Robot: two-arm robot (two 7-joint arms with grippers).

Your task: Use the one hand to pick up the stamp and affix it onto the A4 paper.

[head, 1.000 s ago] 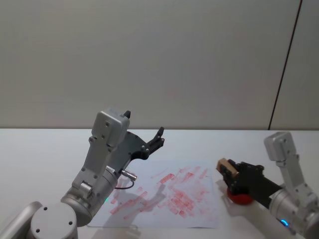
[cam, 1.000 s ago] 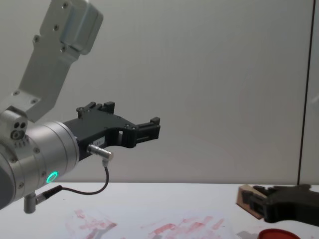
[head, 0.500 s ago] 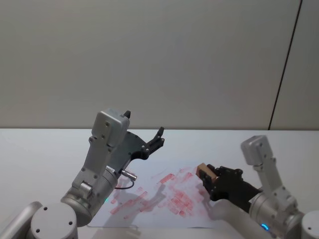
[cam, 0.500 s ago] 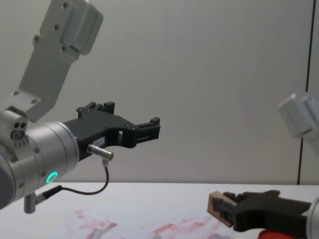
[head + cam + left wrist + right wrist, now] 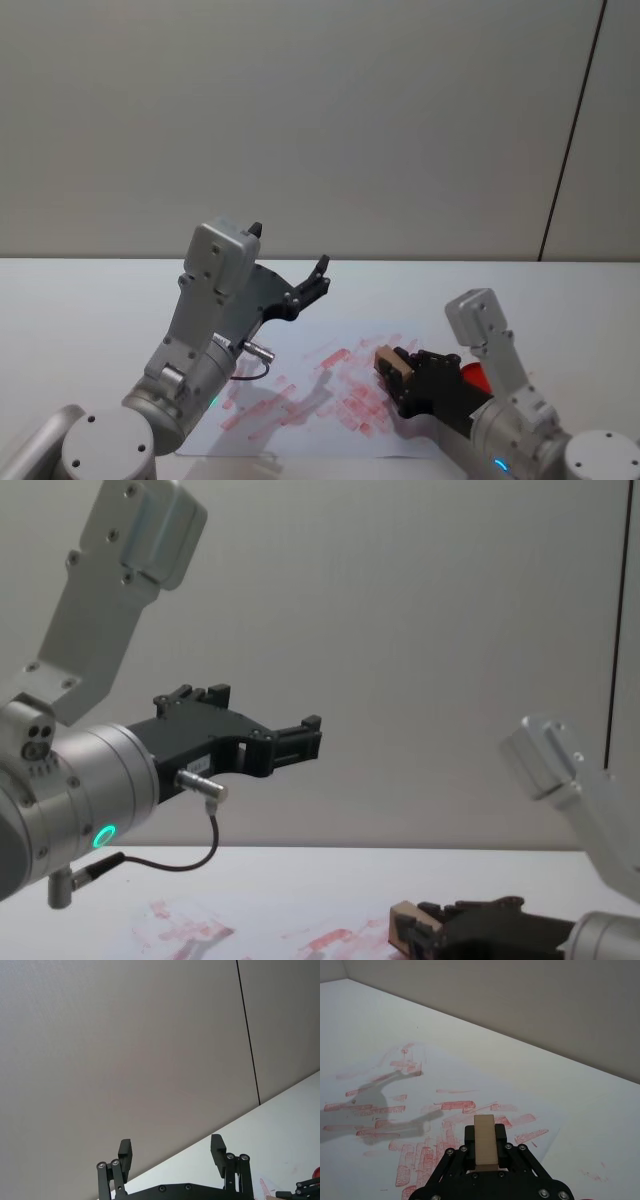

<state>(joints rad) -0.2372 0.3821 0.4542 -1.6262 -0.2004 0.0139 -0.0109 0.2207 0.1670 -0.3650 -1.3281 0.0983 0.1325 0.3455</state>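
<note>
1. Near right: right tool (image 5: 393,370), clamped on the stamp (image 5: 389,362). The block juts forward from between the fingers, low over the right part of the A4 paper (image 5: 300,425).
2. A4 paper: lies flat on the counter (image 5: 80,300), crowded with red prints, with nothing holding it down.
3. Ink pad (image 5: 473,376): red, just behind the right tool.
4. Farther left: left tool (image 5: 170,1147), spread wide and empty, parked aloft.

Hazards:
- A tilted press would likely leave a partial print.
- A fresh mark may land over existing ones.
- The loose sheet may slide, or lift with the stamp.

Views:
- The right wrist view shows the grip centred and the prints below.
- The chest view shows the stamp's low height; contact cannot be told.
</note>
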